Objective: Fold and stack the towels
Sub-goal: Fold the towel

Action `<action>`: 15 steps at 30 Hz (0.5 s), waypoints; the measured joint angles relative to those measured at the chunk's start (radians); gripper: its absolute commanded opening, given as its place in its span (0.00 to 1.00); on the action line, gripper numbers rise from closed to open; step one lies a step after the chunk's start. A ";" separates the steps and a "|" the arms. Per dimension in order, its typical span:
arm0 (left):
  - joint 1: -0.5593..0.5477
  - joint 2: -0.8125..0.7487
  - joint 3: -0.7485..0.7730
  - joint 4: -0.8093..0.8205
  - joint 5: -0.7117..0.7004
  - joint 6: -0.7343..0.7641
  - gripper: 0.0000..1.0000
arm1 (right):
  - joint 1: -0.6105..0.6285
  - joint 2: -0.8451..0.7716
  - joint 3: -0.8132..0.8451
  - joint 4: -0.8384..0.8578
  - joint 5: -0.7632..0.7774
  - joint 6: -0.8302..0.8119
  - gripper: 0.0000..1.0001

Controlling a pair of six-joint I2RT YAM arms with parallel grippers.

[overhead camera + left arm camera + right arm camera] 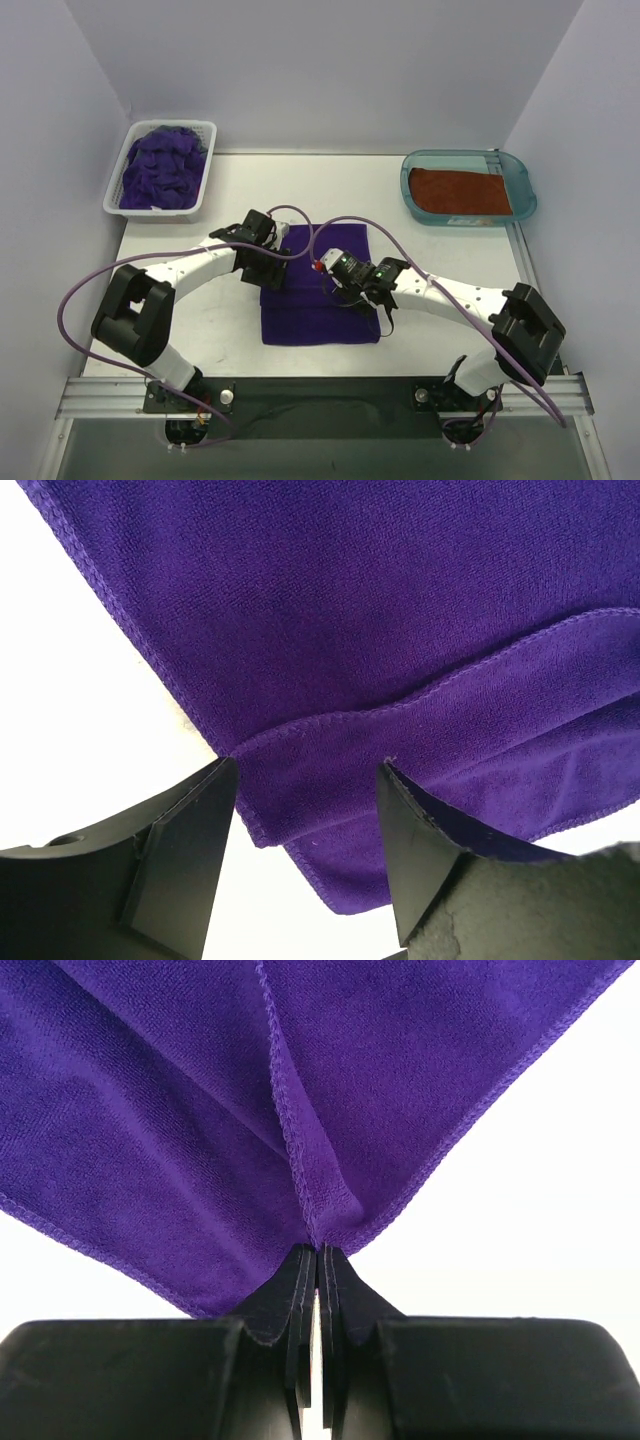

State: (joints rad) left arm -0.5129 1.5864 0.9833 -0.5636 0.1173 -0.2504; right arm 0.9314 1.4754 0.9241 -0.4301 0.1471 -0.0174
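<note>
Two corners of the deep purple terry-cloth towel (312, 322) mid-frame: right gripper (318, 1256) pinches one, left gripper (306, 772) gapes open over another, best closed before lifting.

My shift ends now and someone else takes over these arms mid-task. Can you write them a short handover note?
Left gripper: open, jaws either side of a corner of the purple towel, not closed on it.
Right gripper: shut on that towel's edge.
Things: purple towel mid-table, layers overlapping; orange towel lying flat, apparently folded, in the teal tray; crumpled purple towels in the white basket.
Done: orange towel, it seems.
Left: finish folding this towel, stack it, then the basket's towels.
</note>
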 measured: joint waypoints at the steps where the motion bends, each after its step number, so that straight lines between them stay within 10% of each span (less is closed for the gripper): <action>1: 0.001 0.001 0.000 0.000 0.000 0.000 0.68 | 0.000 -0.005 0.000 0.000 0.003 0.000 0.00; 15: 0.030 0.026 0.000 0.000 0.017 -0.025 0.56 | 0.000 -0.008 -0.002 0.008 0.009 0.002 0.00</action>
State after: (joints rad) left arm -0.4831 1.6127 0.9833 -0.5640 0.1345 -0.2756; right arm 0.9310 1.4673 0.9226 -0.4225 0.1562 -0.0158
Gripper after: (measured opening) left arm 0.581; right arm 0.030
